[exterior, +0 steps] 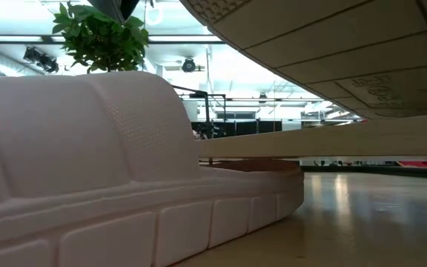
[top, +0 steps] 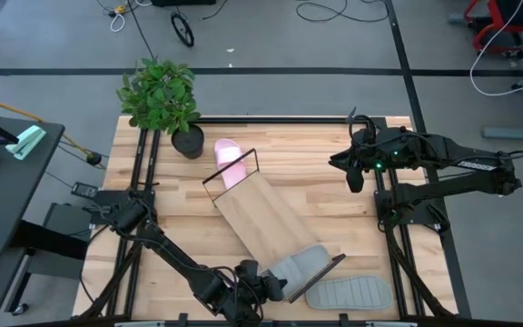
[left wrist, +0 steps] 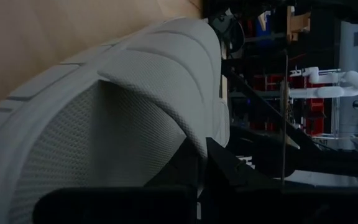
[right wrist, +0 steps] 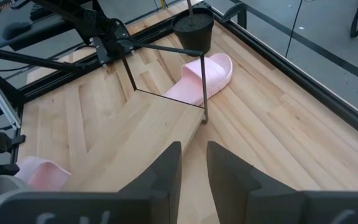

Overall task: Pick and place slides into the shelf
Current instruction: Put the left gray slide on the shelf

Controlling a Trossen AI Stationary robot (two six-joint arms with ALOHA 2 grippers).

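The shelf point(top: 261, 218) lies slantwise on the table. One pink slide point(top: 230, 162) lies at the shelf's far end, its heel under the wire frame point(right wrist: 166, 93). A grey slide point(top: 302, 266) sits at the shelf's near end, and my left gripper point(top: 266, 283) is shut on it from the near left. A second grey slide point(top: 348, 292) lies flat by the table's near edge. A second pink slide point(right wrist: 39, 173) rests beside the left arm and fills the low view point(exterior: 87, 163). My right gripper point(top: 360, 168) hangs nearly shut above the table's far right, touching nothing. My left gripper holds the grey slide point(left wrist: 104, 124) by its ribbed strap, at the strap's edge point(left wrist: 185, 134). One dark finger point(left wrist: 188, 165) reaches under the strap above the footbed and the other lies outside it. The fingers come nearly level from the table's near left.
A potted plant point(top: 162, 95) stands at the far left of the table, its pot point(right wrist: 193, 28) close to the shelf's far frame. Dark rails run along the table's left and right sides. Bare wood lies between the shelf and the right arm.
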